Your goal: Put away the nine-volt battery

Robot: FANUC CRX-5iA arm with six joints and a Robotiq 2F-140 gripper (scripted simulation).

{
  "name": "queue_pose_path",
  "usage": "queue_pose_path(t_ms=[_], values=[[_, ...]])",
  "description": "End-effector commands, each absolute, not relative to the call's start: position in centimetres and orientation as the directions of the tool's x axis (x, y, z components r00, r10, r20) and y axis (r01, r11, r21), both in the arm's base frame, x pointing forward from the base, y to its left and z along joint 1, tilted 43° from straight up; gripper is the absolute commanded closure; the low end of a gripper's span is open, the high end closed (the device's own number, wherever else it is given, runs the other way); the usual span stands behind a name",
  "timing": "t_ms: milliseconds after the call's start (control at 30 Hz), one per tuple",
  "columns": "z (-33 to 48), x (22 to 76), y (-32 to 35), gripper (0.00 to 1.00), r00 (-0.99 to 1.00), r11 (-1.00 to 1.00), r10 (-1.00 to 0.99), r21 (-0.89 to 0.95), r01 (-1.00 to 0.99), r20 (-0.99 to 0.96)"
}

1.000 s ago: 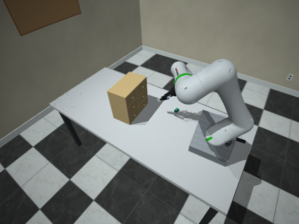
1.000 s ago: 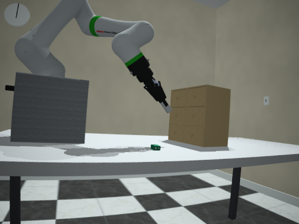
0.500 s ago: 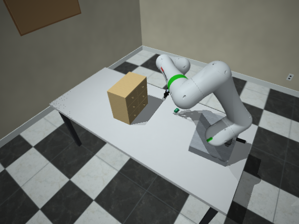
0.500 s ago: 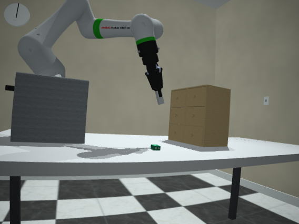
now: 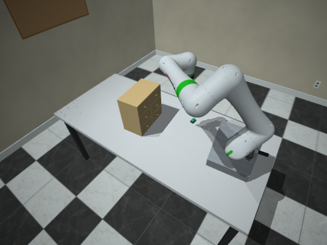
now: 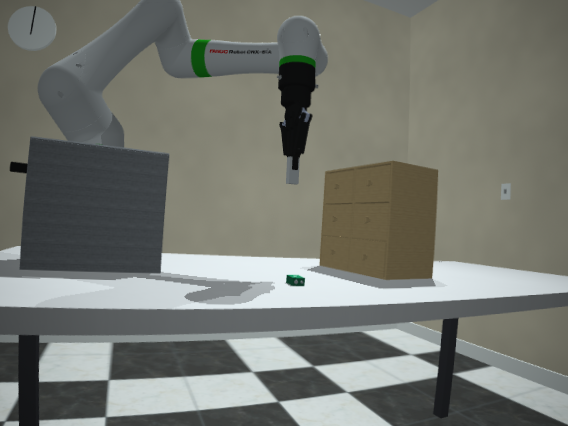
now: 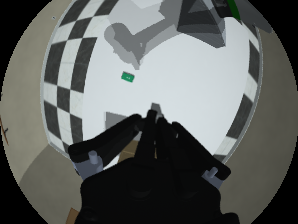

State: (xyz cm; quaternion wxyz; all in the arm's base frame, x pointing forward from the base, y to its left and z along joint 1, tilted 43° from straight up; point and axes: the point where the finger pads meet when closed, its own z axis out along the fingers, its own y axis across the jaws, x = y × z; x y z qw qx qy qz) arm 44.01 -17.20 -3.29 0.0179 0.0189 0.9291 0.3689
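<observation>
Top view looks down from high; exterior sits low at tabletop (image 6: 350, 295) level; my wrist view faces down.
</observation>
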Motion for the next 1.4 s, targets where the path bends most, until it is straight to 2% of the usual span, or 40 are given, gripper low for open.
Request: queue_pose_path(t_ms=[0, 767, 1367], values=[[-3.2, 43.8, -17.3, 1.00, -0.999, 0.727, 0.035, 0.686, 0.022, -0.005], [-2.6, 43.9, -16.7, 1.00, -0.999, 0.727, 0.033, 0.686, 0.022, -0.002], [6.2, 45.4, -7.5, 1.00, -0.999, 0.727, 0.033, 0.686, 0.022, -0.002]])
